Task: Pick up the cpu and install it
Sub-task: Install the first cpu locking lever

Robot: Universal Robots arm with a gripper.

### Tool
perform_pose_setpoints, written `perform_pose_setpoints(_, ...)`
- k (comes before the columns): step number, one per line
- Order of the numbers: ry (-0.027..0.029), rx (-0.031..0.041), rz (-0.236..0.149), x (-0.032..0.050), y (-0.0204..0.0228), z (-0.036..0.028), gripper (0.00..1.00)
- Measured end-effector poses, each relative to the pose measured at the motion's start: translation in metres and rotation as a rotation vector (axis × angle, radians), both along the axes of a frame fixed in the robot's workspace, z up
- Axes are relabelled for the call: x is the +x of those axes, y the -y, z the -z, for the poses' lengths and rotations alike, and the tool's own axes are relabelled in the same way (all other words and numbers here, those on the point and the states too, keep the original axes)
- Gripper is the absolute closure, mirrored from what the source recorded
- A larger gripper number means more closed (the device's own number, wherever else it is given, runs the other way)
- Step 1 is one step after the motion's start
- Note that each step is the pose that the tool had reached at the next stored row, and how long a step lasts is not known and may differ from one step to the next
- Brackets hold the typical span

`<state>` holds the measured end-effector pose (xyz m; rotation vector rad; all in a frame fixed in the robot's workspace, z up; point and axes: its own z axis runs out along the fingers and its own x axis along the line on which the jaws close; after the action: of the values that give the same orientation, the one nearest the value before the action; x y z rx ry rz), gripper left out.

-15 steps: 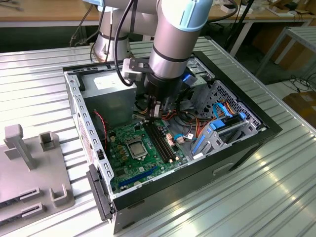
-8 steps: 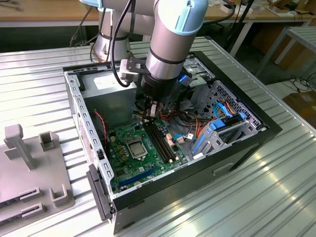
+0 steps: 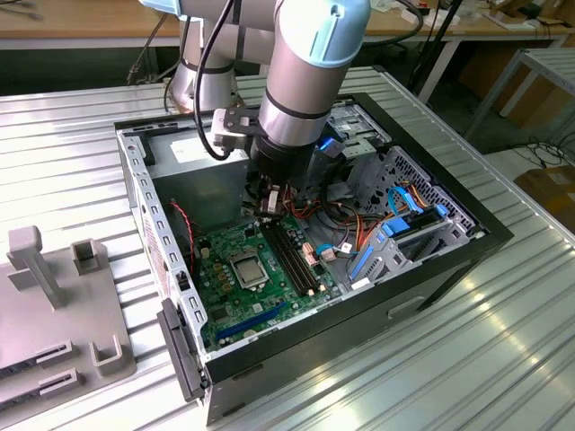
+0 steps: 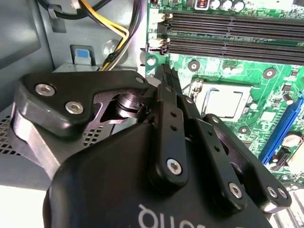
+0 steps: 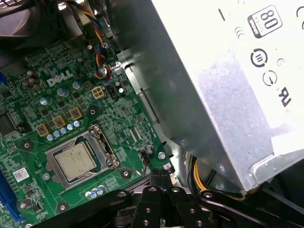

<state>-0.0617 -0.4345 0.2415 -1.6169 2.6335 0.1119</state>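
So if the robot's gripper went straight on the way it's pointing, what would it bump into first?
The gripper would probably hit the green motherboard near its edge, a little beside the cpu rather than on it. Depth is hard to judge, so that's a best guess.

The arm point(image 3: 310, 54) comes in from the far side and points steeply down, a silvery tube with pale blue joint caps. Its wrist point(image 3: 286, 135) stands nearly upright, and a small bracket point(image 3: 229, 130) juts from it toward the exterior view's left. Below the wrist the black end effector point(image 3: 269, 206) hangs with its tips downward. In the second wrist view its fingers point(image 4: 166, 118) taper forward and meet at the tips, pressed together.
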Motion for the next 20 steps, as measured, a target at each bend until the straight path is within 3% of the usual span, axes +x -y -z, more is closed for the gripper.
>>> perform_pose_setpoints(13,0.0,-0.0025,-0.029,-0.0013,0.0047,0.0001,0.89)
perform_pose_setpoints(20,-0.0002,-0.0179,-0.046,-0.0014,0.0066,0.0,0.89)
